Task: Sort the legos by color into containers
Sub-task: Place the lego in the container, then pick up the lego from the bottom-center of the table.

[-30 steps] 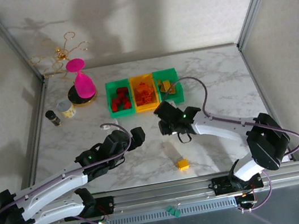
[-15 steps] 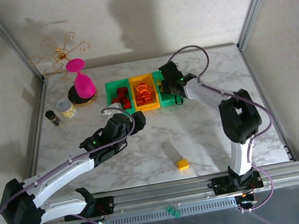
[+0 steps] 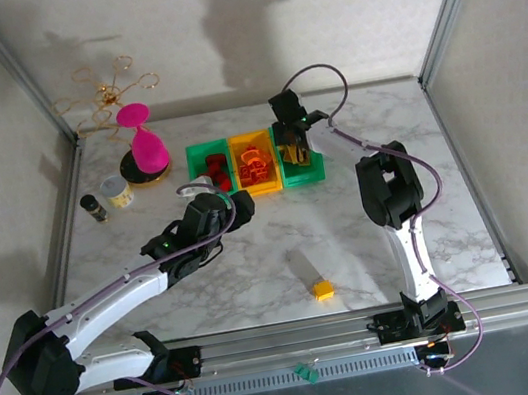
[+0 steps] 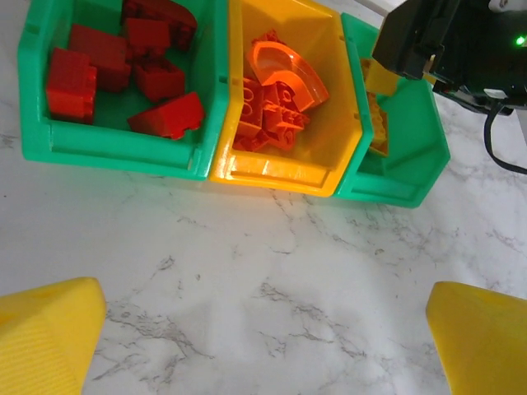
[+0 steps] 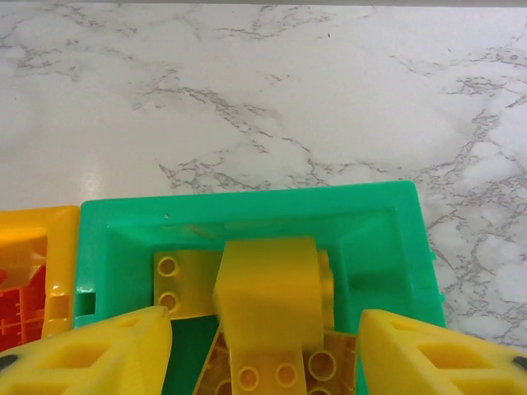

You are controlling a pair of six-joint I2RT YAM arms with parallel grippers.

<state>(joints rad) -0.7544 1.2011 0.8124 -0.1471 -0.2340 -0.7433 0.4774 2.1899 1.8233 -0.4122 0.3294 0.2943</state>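
On the marble surface (image 3: 254, 260), the yellow-orange bin (image 4: 272, 171) of orange legos (image 4: 276, 90) touches the left green bin (image 4: 115, 152) holding red legos (image 4: 99, 70) and the right green bin (image 5: 247, 206) holding yellow legos (image 5: 185, 276). The left hand (image 4: 263, 346) hangs wide open and empty before the yellow-orange bin, while the right hand (image 5: 263, 354) hovers over its right neighbour, fingers parted and clear of the yellow brick (image 5: 272, 288) between them. A loose yellow brick (image 3: 323, 290) lies well in front of the yellow-orange bin.

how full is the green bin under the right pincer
partly full: a few yellow bricks lie in the green bin, and bare green floor shows beside them
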